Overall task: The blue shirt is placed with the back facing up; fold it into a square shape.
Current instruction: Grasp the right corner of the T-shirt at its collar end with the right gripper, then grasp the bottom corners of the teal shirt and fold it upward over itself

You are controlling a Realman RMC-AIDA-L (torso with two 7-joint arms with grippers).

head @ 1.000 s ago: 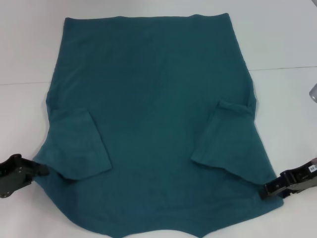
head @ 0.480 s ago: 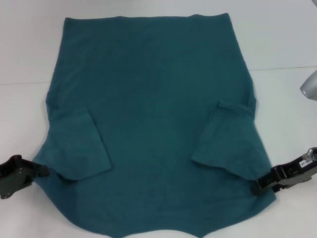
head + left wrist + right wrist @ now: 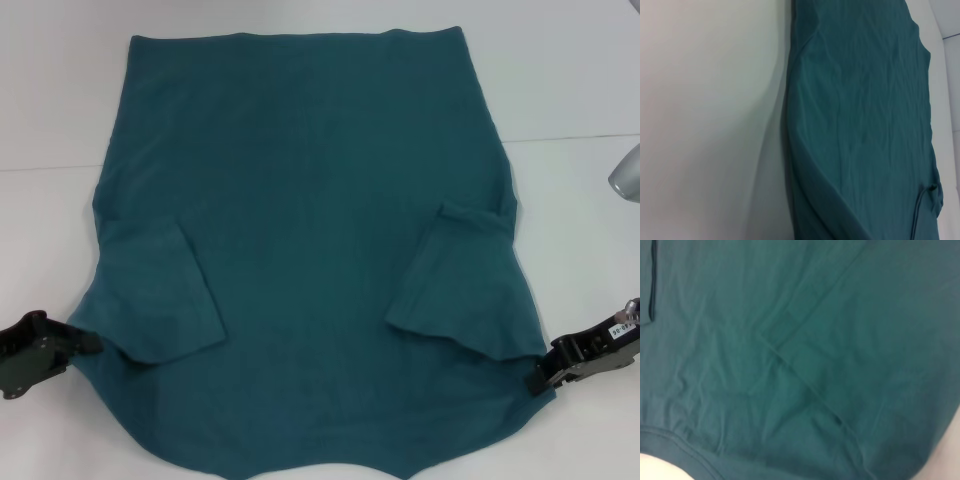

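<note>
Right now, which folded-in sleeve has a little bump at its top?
The sleeve on the robot's right side of the blue shirt. Its top edge is bunched into a small ridge, while the left sleeve lies flat and smooth.

The setting is presenting as a robot test bench or laboratory workspace, not a home. A plain white tabletop (image 3: 560,70) is filling the head view, bare of household furnishings, with a thin seam line running across it beyond both hands. Two black mechanical hands are flanking the work area: the left hand (image 3: 85,343) and the right hand (image 3: 543,378). A printed label is showing on the right hand's body. A grey metallic arm segment (image 3: 626,175) is entering at the edge, beyond the right hand.
</note>
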